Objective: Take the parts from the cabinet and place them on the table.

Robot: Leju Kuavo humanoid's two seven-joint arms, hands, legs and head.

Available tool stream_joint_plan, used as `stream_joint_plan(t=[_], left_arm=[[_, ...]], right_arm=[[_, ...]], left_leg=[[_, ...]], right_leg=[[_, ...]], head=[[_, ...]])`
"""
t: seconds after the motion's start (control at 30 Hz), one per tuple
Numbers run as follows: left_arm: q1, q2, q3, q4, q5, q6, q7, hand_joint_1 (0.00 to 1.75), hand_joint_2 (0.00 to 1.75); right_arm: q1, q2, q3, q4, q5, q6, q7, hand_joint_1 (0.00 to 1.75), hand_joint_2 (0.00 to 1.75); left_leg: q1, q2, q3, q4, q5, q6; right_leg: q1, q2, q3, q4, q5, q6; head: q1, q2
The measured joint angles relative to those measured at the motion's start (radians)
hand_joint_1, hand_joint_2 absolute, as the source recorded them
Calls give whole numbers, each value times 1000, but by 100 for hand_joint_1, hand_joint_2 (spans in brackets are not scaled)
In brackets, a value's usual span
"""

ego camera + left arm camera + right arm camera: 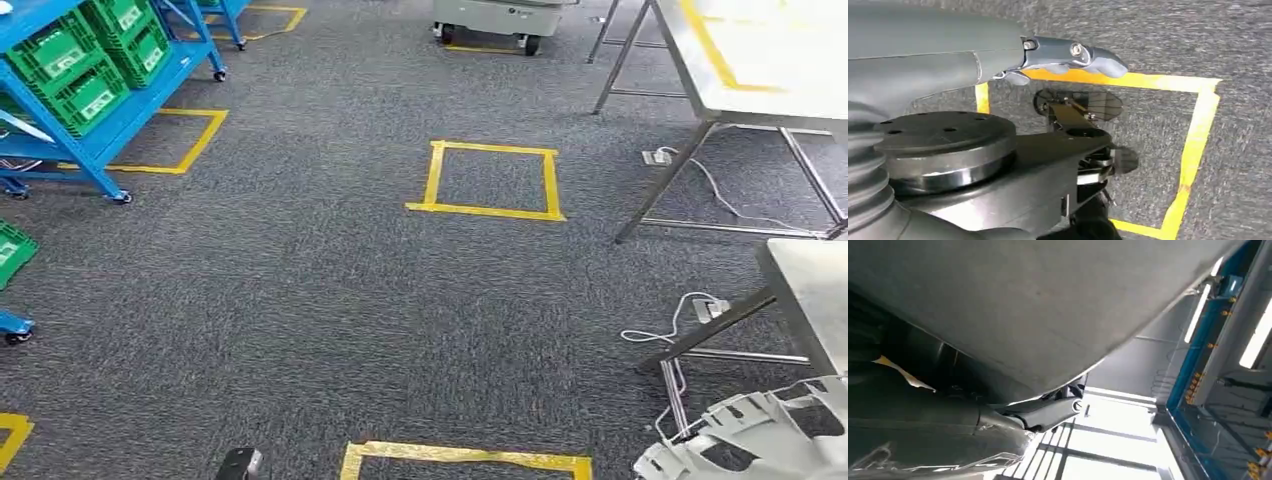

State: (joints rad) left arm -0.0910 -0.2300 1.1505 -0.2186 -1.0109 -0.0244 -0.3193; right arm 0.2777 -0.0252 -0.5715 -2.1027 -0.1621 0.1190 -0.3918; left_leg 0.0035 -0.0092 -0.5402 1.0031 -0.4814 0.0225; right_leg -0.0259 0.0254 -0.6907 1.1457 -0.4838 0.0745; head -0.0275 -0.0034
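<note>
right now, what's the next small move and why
Probably a small turn right toward the near table: a light grey part already seems to rest on the right hand, and the blue cabinet stands off to the left.

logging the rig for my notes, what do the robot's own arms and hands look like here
The left hand has a smooth grey cover, a grey jointed thumb with silver screw heads and a rounded tip. In the right wrist view the right hand shows a slim grey finger with a silver screw, beside a dark ribbed cover.
</note>
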Motion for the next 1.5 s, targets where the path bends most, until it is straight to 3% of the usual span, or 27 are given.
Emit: stream_joint_plan(t=[0.07,0.1,0.13,0.2,0.23,0.27,0.4,0.5,0.57,0.6,0.63,0.7,0.73,0.77,0.8,0.9,0.93,0.97,1.0,1.07,1.13,1.2,1.23,1.27,1.3,1.43,1.5], left_arm=[[6,1,0,0,-3,2,0,0,175],[7,1,0,0,-5,2,0,0,175],[6,1,0,0,-6,2,0,0,175],[4,1,-1,0,-9,2,0,0,175],[3,1,-1,0,-9,2,0,0,175],[3,1,-1,0,-13,2,0,0,175],[-2,0,-3,0,-21,2,6,0,175],[-6,-1,-6,0,-27,4,7,0,175],[-4,0,-7,0,-34,6,9,0,175],[-2,0,-7,0,-36,6,10,0,175],[-1,0,-8,0,-37,7,11,0,175],[-3,0,-10,0,-40,9,12,0,175],[-4,0,-11,0,-40,9,12,0,175],[-4,0,-12,0,-41,9,12,0,175],[-5,-1,-14,0,-42,9,12,0,175],[-8,0,-19,0,-44,9,13,0,175],[-9,-2,-21,0,-44,10,13,0,175],[-10,-1,-22,0,-44,10,13,0,175],[-9,-1,-23,0,-44,10,13,0,175],[-4,0,-23,0,-44,10,13,0,175],[-2,1,-24,0,-48,10,11,0,175],[-5,0,-26,0,-51,11,11,0,175],[-6,-1,-27,0,-54,11,11,0,175],[-7,0,-27,0,-58,13,11,0,175],[-8,0,-28,0,-61,13,11,0,175],[-18,-3,-38,0,-73,14,13,0,175],[-21,-4,-43,0,-78,14,14,0,175]], right_arm=[[0,2,0,2,0,5,0,175,175],[0,3,-1,4,0,7,1,175,175],[0,4,-2,5,0,8,1,175,175],[-1,4,-6,5,0,9,1,175,175],[-2,4,-6,5,0,9,2,175,175],[-10,4,-6,5,-1,8,2,175,175],[-15,5,-6,-2,-5,-1,0,175,175],[-29,6,-5,-8,-3,-9,-4,175,175],[-36,6,-1,-8,-11,-15,-11,175,175],[-40,6,2,-8,-18,-18,-11,175,175],[-46,6,5,-6,-24,-23,-11,175,175],[-59,1,21,-6,-35,-46,-9,175,175],[-64,-3,28,-5,-37,-53,-8,175,175],[-70,-5,34,-5,-39,-56,-8,175,175],[-77,-10,40,-5,-39,-60,-6,175,175],[-75,-17,48,-1,-40,-64,-6,175,175],[-75,-19,51,-1,-40,-64,-6,175,175],[-74,-20,52,-1,-41,-66,-6,175,175],[-81,-24,54,0,-40,-66,-6,175,175],[-84,-24,61,2,-42,-67,-7,175,175],[-87,-27,69,5,-42,-69,-8,175,175],[-100,-35,83,8,-34,-80,-6,175,175],[-111,-42,92,8,-28,-92,-4,175,175],[-123,-48,99,9,-21,-101,0,175,175],[-141,-59,111,13,-11,-116,7,175,175],[-225,-113,143,18,19,-157,36,175,175],[-284,-149,161,19,36,-183,60,175,175]], left_leg=[[-7,30,-1,0,-2,4],[-10,47,-1,0,-2,4],[-12,61,-1,1,-3,5],[-14,85,3,1,-6,4],[-15,95,8,1,-9,0],[-23,106,10,1,-13,-6],[-22,145,15,-1,-14,-23],[-14,36,-33,107,-87,-40],[-13,19,-118,272,-152,-41],[-13,16,-146,316,-157,-41],[-13,13,-150,313,-139,-40],[-10,4,-97,184,-42,-37],[-6,-21,-59,103,-3,-38],[4,-84,-27,37,15,-41],[9,-100,-21,4,7,-38],[0,-64,-20,8,10,-19],[6,-43,-19,0,16,-9],[4,-34,-19,0,16,-3],[0,-18,-19,0,15,3],[-5,12,-19,1,14,6],[-7,44,-18,1,11,7],[-7,72,-14,1,7,4],[-7,84,-9,1,4,1],[-12,92,-4,1,1,-4],[-19,103,-3,2,-3,-10],[-18,143,3,-3,-7,-32],[-11,53,-26,65,-53,-42]], right_leg=[[1,-16,-66,159,-73,-1],[1,-17,-75,188,-79,-2],[2,-18,-57,166,-62,-5],[5,-34,33,15,8,-11],[9,-71,86,-69,35,-15],[22,-107,102,-101,19,-17],[23,-54,92,-107,33,-38],[13,-23,95,-117,44,-54],[12,3,91,-117,45,-56],[12,16,89,-117,46,-57],[12,30,89,-117,47,-56],[9,63,89,-117,50,-51],[7,76,89,-117,52,-48],[6,88,86,-116,54,-42],[11,103,77,-105,51,-36],[1,141,60,-125,66,-12],[0,137,59,-119,65,-10],[9,64,47,-93,45,-11],[11,15,16,-28,0,-7],[10,-15,-54,126,-74,-3],[10,-19,-80,189,-85,-1],[10,-26,-2,57,-12,-2],[10,-48,57,-46,28,-3],[12,-98,92,-111,36,-4],[14,-100,99,-114,40,-11],[12,-46,89,-117,48,-38],[7,-28,87,-121,55,-48]], head=[[0,0],[1,0],[1,0],[1,0],[2,0],[3,0],[2,0],[-2,0],[-4,0],[-3,0],[-4,0],[-4,0],[-4,0],[-5,0],[-1,0],[0,0],[-2,0],[5,0],[15,0],[17,0],[18,0],[18,0],[19,0],[20,0],[20,0],[19,0],[15,0]])
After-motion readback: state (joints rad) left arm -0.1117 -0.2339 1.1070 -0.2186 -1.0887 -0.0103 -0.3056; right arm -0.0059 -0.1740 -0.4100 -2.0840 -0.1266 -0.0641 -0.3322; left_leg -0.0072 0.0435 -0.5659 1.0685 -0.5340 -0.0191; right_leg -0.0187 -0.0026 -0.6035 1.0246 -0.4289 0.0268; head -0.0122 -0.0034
